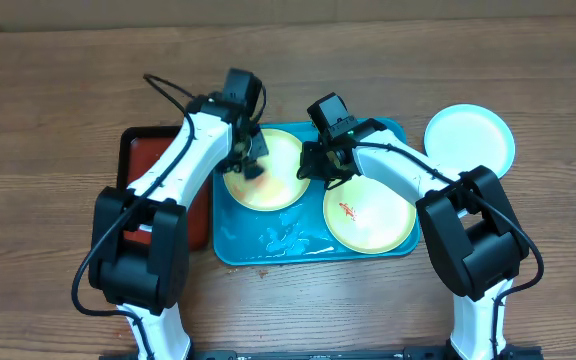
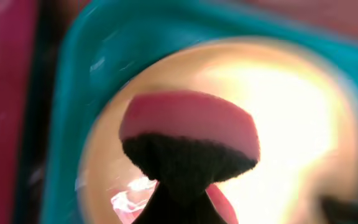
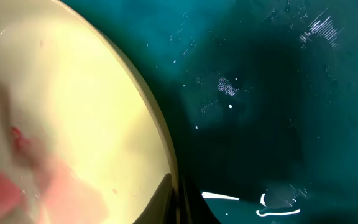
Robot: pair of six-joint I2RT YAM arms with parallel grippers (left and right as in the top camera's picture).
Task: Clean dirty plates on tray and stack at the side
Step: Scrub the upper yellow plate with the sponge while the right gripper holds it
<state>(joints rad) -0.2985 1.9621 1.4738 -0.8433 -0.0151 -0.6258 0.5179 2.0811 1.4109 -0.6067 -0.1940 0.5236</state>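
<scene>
Two pale yellow-green plates lie on the cyan tray (image 1: 230, 245). Over the left plate (image 1: 278, 185) my left gripper (image 1: 251, 160) is shut on a pink sponge (image 2: 188, 121) with a dark scouring face, holding it above the plate (image 2: 303, 106). My right gripper (image 1: 320, 168) is shut on that plate's right rim (image 3: 160, 137), with the rim pinched between its fingertips (image 3: 176, 200). The right plate (image 1: 378, 225) carries a red smear (image 1: 348, 210). Off the tray to the right, a light blue plate (image 1: 470, 138) rests on the table.
A dark red tray with a black rim (image 1: 146, 160) sits directly left of the cyan tray. Water pools on the cyan tray's front (image 1: 288, 238), and droplets show on its floor (image 3: 278, 93). Wooden table (image 1: 48, 110) surrounds everything.
</scene>
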